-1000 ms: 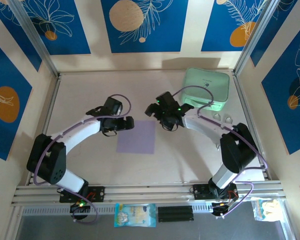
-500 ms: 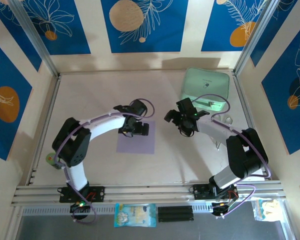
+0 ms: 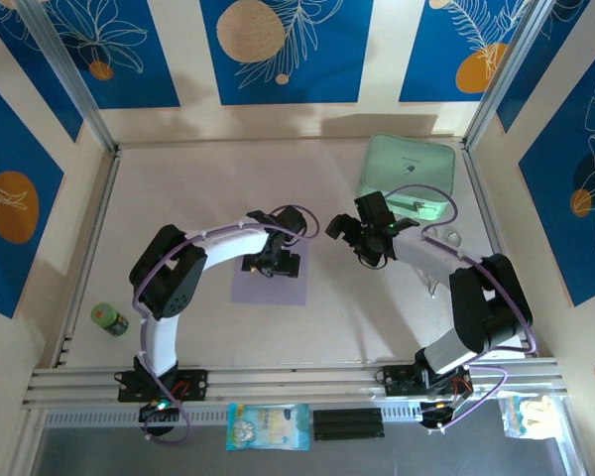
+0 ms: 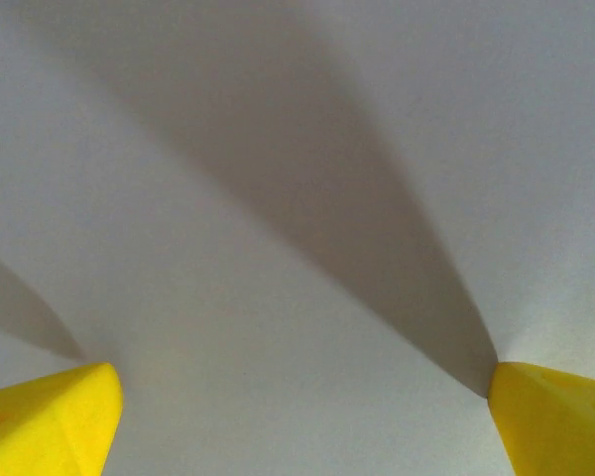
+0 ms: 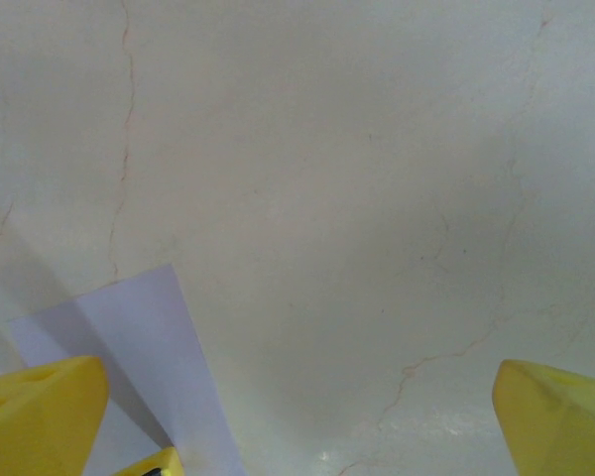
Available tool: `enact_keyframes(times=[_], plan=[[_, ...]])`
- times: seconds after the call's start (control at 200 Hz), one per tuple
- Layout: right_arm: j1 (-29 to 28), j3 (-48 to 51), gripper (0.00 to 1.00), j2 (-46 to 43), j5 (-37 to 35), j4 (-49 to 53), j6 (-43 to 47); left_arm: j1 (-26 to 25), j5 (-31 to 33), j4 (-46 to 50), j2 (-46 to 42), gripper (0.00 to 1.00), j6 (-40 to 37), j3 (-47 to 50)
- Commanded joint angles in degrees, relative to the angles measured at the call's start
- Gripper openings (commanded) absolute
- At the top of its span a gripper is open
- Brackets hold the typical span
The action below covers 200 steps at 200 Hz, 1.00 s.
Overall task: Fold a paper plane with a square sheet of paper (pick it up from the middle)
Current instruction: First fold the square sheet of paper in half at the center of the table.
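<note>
So the sheet of paper (image 3: 278,292) lies flat around the middle of the table (image 3: 178,188), with no creases that I can see. The left gripper (image 3: 275,265) is right down over its upper middle, yellow fingers (image 4: 50,421) spread wide, nothing pinched. The right gripper (image 3: 352,230) hangs at about 2 o'clock off the sheet, jaws wide too, holding nothing. A mint-green case (image 3: 409,178) sits further out at 1 o'clock.

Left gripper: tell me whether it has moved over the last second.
Yes. The left gripper went right, from the upper-left corner of the sheet of paper to over its middle.
</note>
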State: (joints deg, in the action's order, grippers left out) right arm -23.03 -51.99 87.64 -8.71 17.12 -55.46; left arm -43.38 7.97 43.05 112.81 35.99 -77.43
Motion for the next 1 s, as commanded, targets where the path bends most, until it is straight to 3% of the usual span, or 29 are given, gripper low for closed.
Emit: enact_keyframes(times=[0.0, 0.995], plan=[[0.51, 0.48, 1.00, 0.76, 1.85, -0.25, 0.49, -0.31, 0.15, 0.85, 1.73, 0.95, 1.71, 0.39], [1.16, 0.22, 0.97, 1.23, 1.50, 1.42, -0.61, -0.26, -0.49, -4.31, -0.47, 0.86, 0.28, 6.31]])
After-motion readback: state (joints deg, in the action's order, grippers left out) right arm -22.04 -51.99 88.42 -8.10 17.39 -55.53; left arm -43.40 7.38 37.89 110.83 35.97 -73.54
